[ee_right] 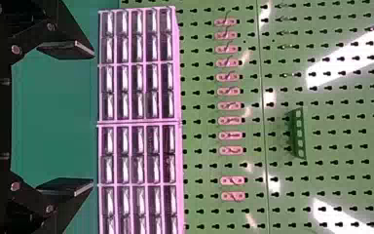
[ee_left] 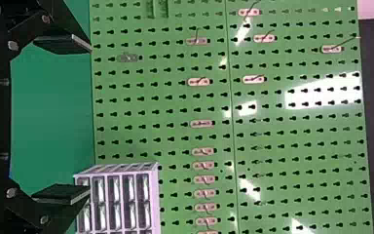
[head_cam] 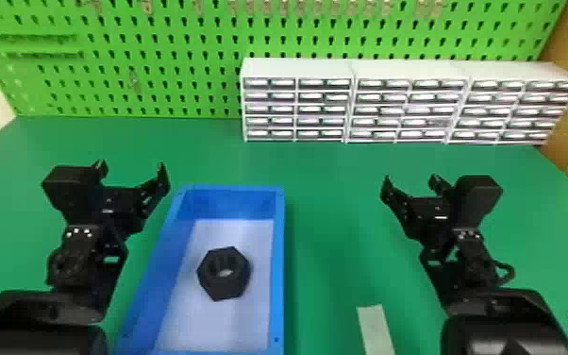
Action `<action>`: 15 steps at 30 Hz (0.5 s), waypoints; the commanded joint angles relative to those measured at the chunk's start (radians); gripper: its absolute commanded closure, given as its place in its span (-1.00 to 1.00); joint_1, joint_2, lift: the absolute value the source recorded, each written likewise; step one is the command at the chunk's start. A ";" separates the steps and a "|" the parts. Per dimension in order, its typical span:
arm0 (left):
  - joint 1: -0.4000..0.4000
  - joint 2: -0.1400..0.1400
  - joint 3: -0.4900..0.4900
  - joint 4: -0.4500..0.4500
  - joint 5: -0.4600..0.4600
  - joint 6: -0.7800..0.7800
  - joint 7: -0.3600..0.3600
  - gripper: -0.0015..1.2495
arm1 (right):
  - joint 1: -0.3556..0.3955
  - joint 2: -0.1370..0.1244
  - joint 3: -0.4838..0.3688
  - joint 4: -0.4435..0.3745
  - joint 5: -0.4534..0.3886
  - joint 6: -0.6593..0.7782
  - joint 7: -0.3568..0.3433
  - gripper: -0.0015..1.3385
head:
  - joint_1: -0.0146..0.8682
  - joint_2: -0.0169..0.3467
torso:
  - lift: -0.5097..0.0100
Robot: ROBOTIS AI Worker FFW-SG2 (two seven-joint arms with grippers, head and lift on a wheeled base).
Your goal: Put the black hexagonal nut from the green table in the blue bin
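Since the black hexagonal nut (head_cam: pixel 221 290) is lying in the blue bin (head_cam: pixel 277 264), my left claw (head_cam: pixel 131 167) and right claw (head_cam: pixel 410 179) are hanging spread either side, presumably unneeded.

Carries, as green worktop (head_cam: pixel 335 250), a blue bin (head_cam: pixel 278 264) beside the left gripper (head_cam: pixel 131 169), drawer units (head_cam: pixel 405 106) beyond the right gripper (head_cam: pixel 411 181), pale strips (head_cam: pixel 375 330) nearer.

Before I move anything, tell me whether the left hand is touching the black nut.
Apart. The head view shows the black nut inside the blue bin, with a plain gap between it and the open left hand.
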 commanded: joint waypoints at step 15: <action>-0.004 0.000 -0.002 0.000 -0.002 0.006 0.000 -0.60 | 0.003 -0.004 0.003 -0.001 -0.004 0.006 0.000 -0.48 | 0.59 -0.62 | 0.59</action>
